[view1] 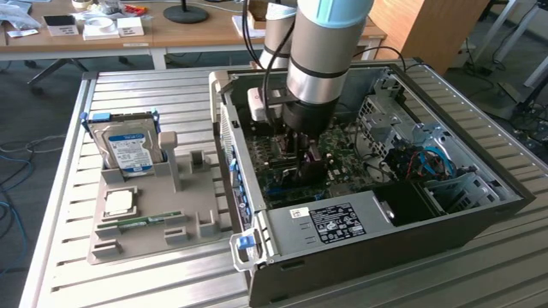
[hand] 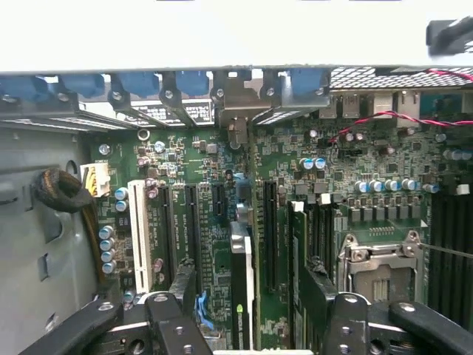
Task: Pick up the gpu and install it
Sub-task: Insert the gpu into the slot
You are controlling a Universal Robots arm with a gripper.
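Note:
The gpu (hand: 241,266) is seen edge-on as a thin dark card standing upright in a motherboard (hand: 199,159) slot. Its metal bracket end (hand: 235,111) meets the case's rear slot openings. My gripper (hand: 250,281) is open and straddles the card, with one finger (hand: 182,285) on each side and a gap between each finger and the card. In the exterior view my gripper (view1: 308,168) reaches down low inside the open computer case (view1: 479,212), just over the motherboard (view1: 342,154).
A grey parts tray (view1: 145,234) lies beside the case on the exterior view's left. It holds a silver hard drive (view1: 127,146), a processor chip (view1: 119,203) and a green memory stick (view1: 141,221). The drive cage and cables (view1: 419,160) fill the case's right side.

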